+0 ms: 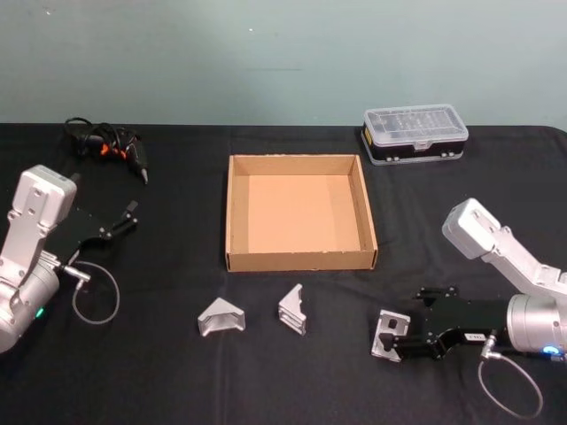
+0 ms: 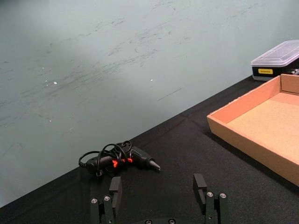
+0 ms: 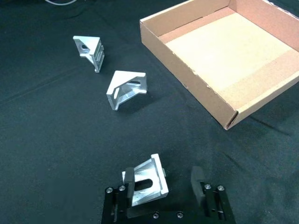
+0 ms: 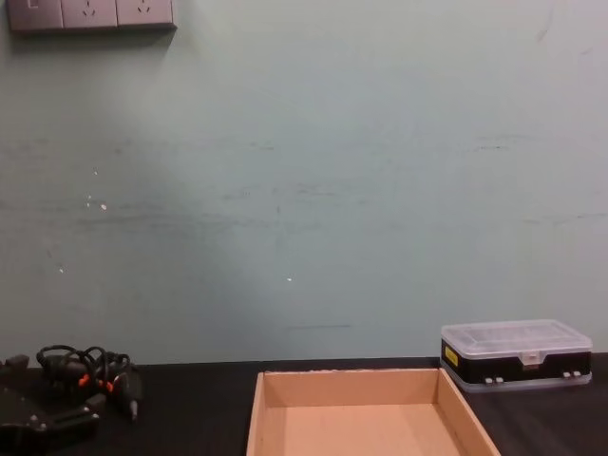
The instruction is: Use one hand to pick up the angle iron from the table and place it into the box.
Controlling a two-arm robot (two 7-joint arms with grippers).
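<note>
Three silver angle irons lie on the black table [image 1: 168, 381] in front of the tan box [image 1: 301, 260]: one at the left [image 1: 221, 317], one in the middle [image 1: 293, 309], one at the right [image 1: 388, 329]. My right gripper [image 3: 163, 183] is low at the table with its fingers open around that right angle iron [image 3: 148, 183], which rests against one finger [image 3: 128, 179] and stands apart from the other. The box [image 3: 187, 79] holds nothing. My left gripper [image 1: 128, 215] hangs open at the table's left side, nothing between its fingers [image 2: 115, 187].
A clear-lidded black case [image 1: 415, 134] stands behind the box at the back right. A tangle of black cables with orange bits [image 1: 108, 143] lies at the back left, close ahead of the left gripper. The other two angle irons [image 3: 127, 86] [image 3: 89, 49] lie left of the right gripper.
</note>
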